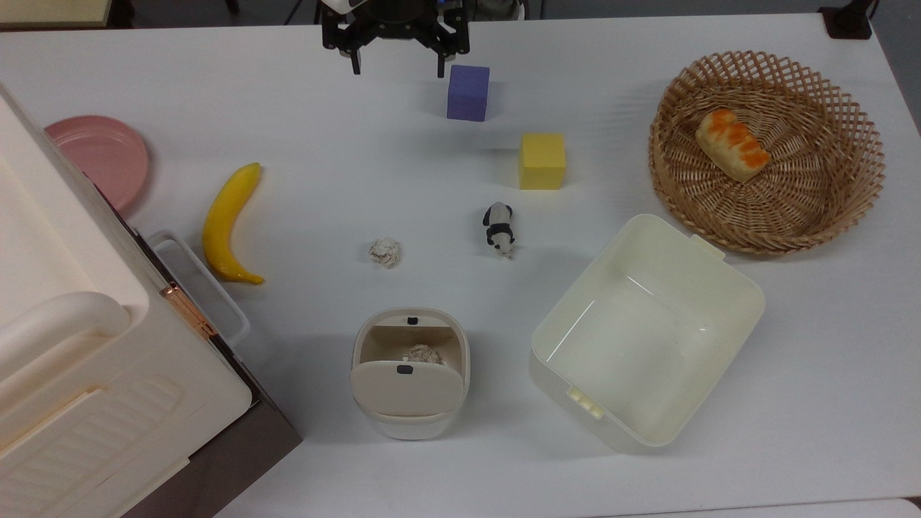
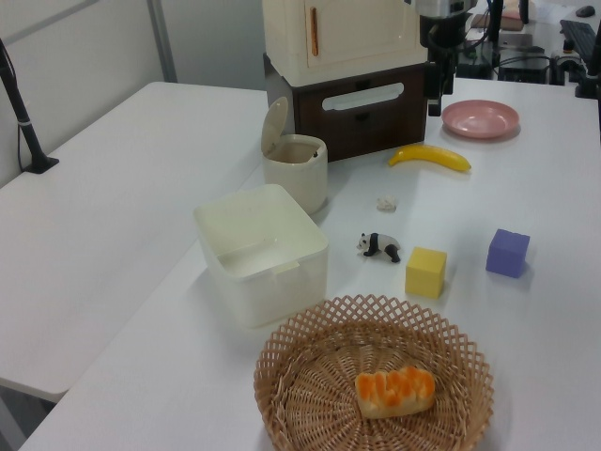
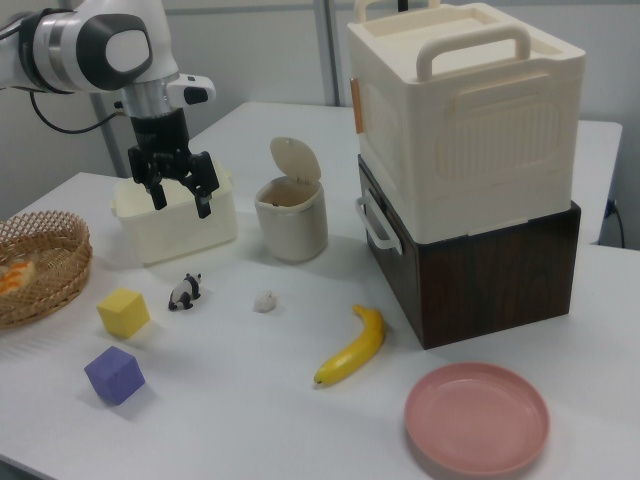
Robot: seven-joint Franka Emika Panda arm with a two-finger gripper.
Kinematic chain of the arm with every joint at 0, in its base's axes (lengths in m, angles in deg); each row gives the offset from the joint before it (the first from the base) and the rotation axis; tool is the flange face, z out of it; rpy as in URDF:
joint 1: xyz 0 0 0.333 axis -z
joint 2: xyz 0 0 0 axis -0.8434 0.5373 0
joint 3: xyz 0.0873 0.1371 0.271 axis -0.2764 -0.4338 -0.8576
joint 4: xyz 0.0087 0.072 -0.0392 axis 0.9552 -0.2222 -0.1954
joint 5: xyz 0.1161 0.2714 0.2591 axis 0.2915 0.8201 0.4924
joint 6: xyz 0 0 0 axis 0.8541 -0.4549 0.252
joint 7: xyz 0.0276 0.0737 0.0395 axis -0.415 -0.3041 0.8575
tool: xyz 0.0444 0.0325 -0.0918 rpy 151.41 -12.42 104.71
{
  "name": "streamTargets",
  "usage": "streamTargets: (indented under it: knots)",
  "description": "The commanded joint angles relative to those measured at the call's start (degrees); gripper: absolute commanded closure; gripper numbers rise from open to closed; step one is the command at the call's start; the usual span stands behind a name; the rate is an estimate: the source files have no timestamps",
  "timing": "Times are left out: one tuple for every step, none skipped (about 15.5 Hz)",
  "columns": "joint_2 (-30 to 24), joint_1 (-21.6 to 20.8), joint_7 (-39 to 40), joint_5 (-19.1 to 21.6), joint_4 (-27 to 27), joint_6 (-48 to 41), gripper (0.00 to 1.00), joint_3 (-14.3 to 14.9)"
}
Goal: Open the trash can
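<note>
The trash can [image 1: 410,374] stood near the table's [image 1: 324,165] front edge in the top view, between the big cream box [image 1: 79,345] and the lidless tub [image 1: 647,331]. Its lid [image 3: 296,159] was already raised on its hinge, exposing crumpled paper [image 1: 424,354] inside. The opening therefore appeared done, with nothing evidently left. The gripper [image 1: 396,70] hung well apart at the far edge, beside the purple cube [image 1: 468,92], fingers spread wide and holding nothing.
</note>
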Motion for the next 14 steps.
streamTargets:
  knots:
    - [0.6,-0.3,1.8,1.4,1.8,0.0,0.00,0.8]
    - [1.5,-0.3,1.8,1.5,2.0,0.0,0.00,0.8]
    - [1.8,-0.3,1.8,1.7,2.0,0.0,0.00,0.8]
    - [2.8,-0.4,1.8,1.6,2.1,1.0,0.00,0.8]
    - [3.6,-0.5,1.8,1.6,3.0,2.2,0.00,0.8]
    - [4.8,-0.3,1.8,1.6,3.5,3.1,0.00,0.8]
    - [6.0,-0.1,1.8,1.6,4.4,3.6,0.00,0.8]
    - [7.4,0.0,1.8,1.6,6.2,3.6,0.00,0.9]
    - [8.7,0.0,1.8,1.6,7.5,3.6,0.00,1.0]
    - [9.7,0.0,1.8,1.5,8.2,3.6,0.00,1.0]
    - [10.4,0.0,1.8,1.3,8.4,3.6,0.00,1.1]
    - [11.1,0.0,2.2,1.1,8.6,3.7,0.00,1.1]
    - [11.9,0.0,3.1,1.1,8.6,3.7,0.00,1.1]
    - [12.5,0.0,3.9,1.1,8.6,3.9,0.00,1.1]
